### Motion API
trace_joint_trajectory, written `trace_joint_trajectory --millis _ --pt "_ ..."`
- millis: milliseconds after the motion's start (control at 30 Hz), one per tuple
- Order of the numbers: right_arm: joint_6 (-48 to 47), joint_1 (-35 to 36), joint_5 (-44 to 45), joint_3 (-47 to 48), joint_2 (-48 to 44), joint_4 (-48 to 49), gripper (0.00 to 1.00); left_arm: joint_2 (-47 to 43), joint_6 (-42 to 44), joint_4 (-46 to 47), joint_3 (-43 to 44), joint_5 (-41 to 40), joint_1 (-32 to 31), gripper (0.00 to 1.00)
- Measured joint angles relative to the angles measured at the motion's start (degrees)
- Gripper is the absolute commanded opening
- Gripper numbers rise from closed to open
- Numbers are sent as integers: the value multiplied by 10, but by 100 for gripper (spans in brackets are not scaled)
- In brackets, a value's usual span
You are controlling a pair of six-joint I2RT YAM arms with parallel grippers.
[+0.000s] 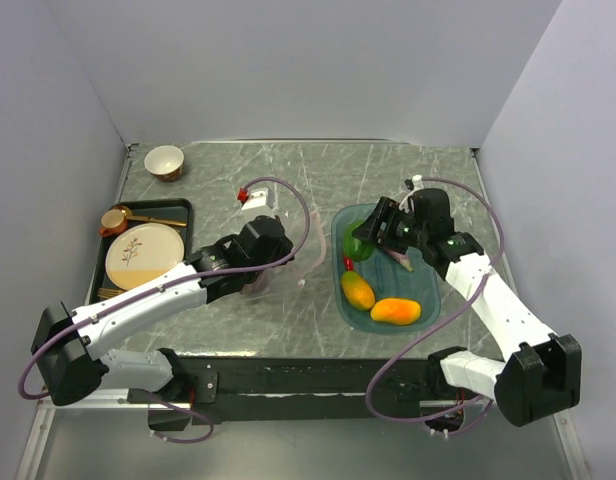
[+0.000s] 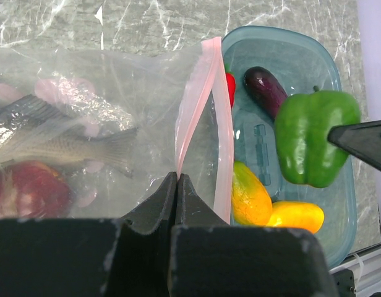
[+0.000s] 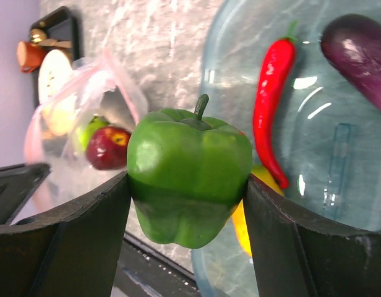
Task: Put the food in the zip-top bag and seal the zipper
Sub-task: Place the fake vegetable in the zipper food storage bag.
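A grey marbled worktop [image 1: 288, 170] sits between pale lilac walls [image 1: 288, 60]. A small cream bowl [image 1: 164, 161] stands at its far left corner. Nearer, a black tray [image 1: 183, 207] carries a patterned cream plate [image 1: 144, 255].

At the centre lies the zip-top bag [image 2: 116, 86], clear and crinkled. Its mouth faces the teal tray [image 2: 283, 49] just beside it on the right. A dark red apple [image 3: 108, 147] and a green apple [image 3: 91, 131] are inside the bag. The left tool [image 2: 177, 176] is closed tight, pinching the pink zipper [image 2: 200, 93] around the middle of the mouth's upper lip, and the mouth gapes open.

In the teal tray lie a red chili [image 3: 271, 105], a purple eggplant [image 3: 357, 52], an orange-yellow mango [image 1: 358, 290] and a second mango [image 1: 396, 311]. The right tool [image 3: 187, 185] clamps the green pepper [image 3: 189, 154] between both fingers, holding it in the air above the tray's left rim, near the bag's mouth.
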Motion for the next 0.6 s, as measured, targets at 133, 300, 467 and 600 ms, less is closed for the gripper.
trace_joint_trajectory --millis 133,300,467,600 --pt "-2 18 -9 27 -2 -8 44 0 0 1 0 4 0 1" --pt "-5 59 -29 66 -2 -4 44 0 -1 2 0 5 0 1" --pt "-9 103 -42 87 19 0 44 0 -2 2 0 8 0 1" --pt "-9 130 -45 96 61 5 41 0 -2 2 0 8 0 1"
